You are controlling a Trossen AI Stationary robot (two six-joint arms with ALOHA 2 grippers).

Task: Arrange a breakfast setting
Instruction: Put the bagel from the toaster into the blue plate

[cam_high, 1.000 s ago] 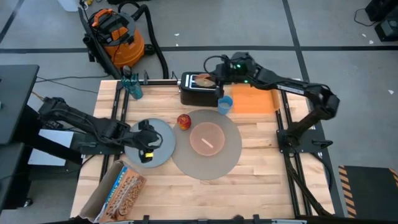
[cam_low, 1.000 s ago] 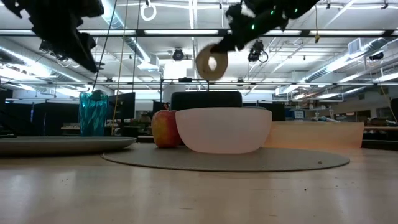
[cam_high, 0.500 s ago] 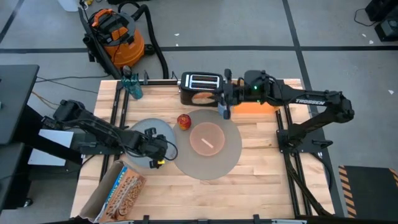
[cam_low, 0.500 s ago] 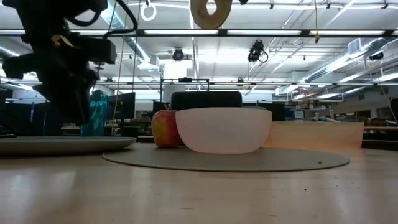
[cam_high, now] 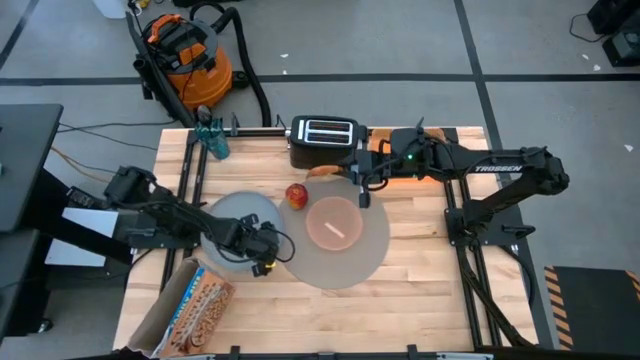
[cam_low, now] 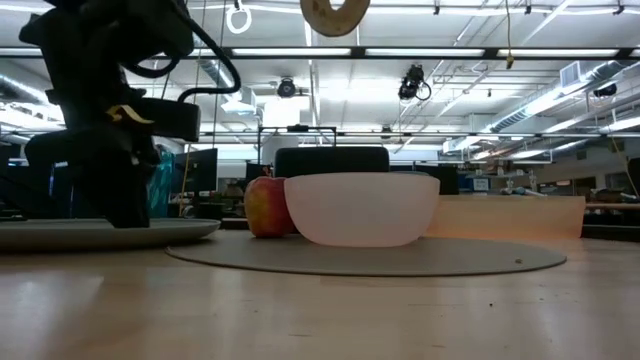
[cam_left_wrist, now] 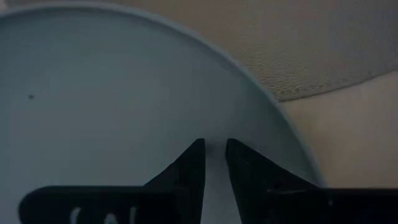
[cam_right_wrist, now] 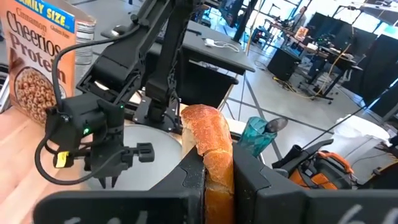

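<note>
Grey-blue plate [cam_high: 232, 228], smooth and matte, raised rim: lies at nine o'clock of the large grey round mat [cam_high: 372, 252], rim touching or slightly overlapping the mat's edge. Left gripper [cam_high: 268, 260] is down at the plate's four-o'clock rim; in the left wrist view its fingers stand nearly together just over the plate's edge, a narrow gap between them, and whether they pinch the rim cannot be told.

Bagel [cam_low: 335, 14], round, browned crust, centre hole: clamped edge-on in the right gripper [cam_right_wrist: 217, 174], carried high over the table between the black toaster [cam_high: 324, 136] and the mat.

Pink bowl [cam_high: 332, 222], translucent, thin-walled, round: sits mid-mat, a pale spoon-like shape inside. Red apple [cam_high: 296, 195], glossy: just inside the mat's ten-to-eleven-o'clock edge, beside the bowl.

Cereal box [cam_high: 192, 302], printed card: lies at the table's seven-o'clock corner.

Step in hand, as judged: bagel delivery, with the plate being positioned to receive it. Next move calls for the left gripper to clear the plate, then the right arm to lower the bagel flat onto it and let go.
</note>
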